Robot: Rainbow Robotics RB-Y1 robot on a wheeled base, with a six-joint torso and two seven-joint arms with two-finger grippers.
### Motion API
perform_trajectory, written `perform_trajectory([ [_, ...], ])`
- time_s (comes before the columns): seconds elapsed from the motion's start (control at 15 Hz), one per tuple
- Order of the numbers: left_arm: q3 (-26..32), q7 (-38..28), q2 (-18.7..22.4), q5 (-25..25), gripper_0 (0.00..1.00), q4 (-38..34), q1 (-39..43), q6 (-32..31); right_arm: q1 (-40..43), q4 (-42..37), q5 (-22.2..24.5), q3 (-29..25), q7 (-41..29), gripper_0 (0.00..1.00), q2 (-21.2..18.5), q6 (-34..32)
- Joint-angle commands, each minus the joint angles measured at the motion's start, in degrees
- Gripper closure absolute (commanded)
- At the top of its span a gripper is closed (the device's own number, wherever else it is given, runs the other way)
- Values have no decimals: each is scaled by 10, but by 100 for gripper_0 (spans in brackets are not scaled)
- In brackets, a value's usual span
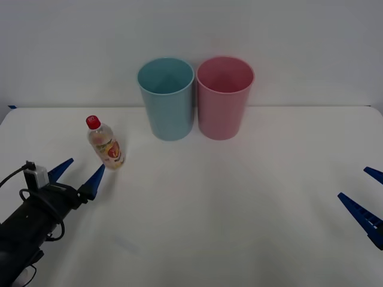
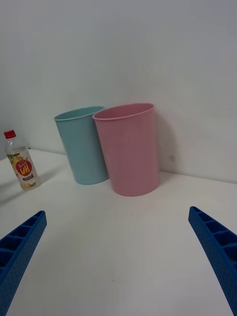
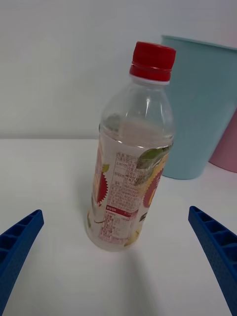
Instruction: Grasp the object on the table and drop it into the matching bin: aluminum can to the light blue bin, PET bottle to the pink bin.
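A small clear PET bottle (image 1: 106, 144) with a red cap and orange-yellow label stands upright on the white table (image 1: 227, 209), left of the bins. My left gripper (image 1: 78, 172) is open just in front of it, fingers spread to either side; in the left wrist view the bottle (image 3: 131, 163) stands close, centred between the blue fingers (image 3: 17, 242). The light blue bin (image 1: 166, 98) and the pink bin (image 1: 224, 97) stand side by side at the back centre. My right gripper (image 1: 368, 200) hangs open at the right edge, far from the bottle (image 2: 20, 165).
A plain wall rises behind the table's far edge. In the right wrist view the light blue bin (image 2: 83, 145) and pink bin (image 2: 130, 148) touch each other. Bare tabletop stretches between both arms.
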State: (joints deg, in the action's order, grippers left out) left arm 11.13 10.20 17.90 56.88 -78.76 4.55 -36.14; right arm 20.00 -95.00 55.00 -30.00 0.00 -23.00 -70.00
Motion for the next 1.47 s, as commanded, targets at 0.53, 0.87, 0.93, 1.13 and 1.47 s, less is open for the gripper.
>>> perform_trajectory([
  [0.53,-18,15,-7,10,0,119,-125,24,0,0,0,0,0,0,0,0],
  [0.87,-27,19,-11,10,0,162,-170,29,0,0,0,0,0,0,0,0],
  [0.93,-30,18,-11,9,0,164,-172,29,0,0,0,0,0,0,0,0],
  [1.13,-33,18,-11,8,6,164,-175,33,0,0,0,0,0,0,0,0],
  [1.47,-32,26,-11,7,100,164,-175,33,0,0,0,0,0,0,0,0],
])
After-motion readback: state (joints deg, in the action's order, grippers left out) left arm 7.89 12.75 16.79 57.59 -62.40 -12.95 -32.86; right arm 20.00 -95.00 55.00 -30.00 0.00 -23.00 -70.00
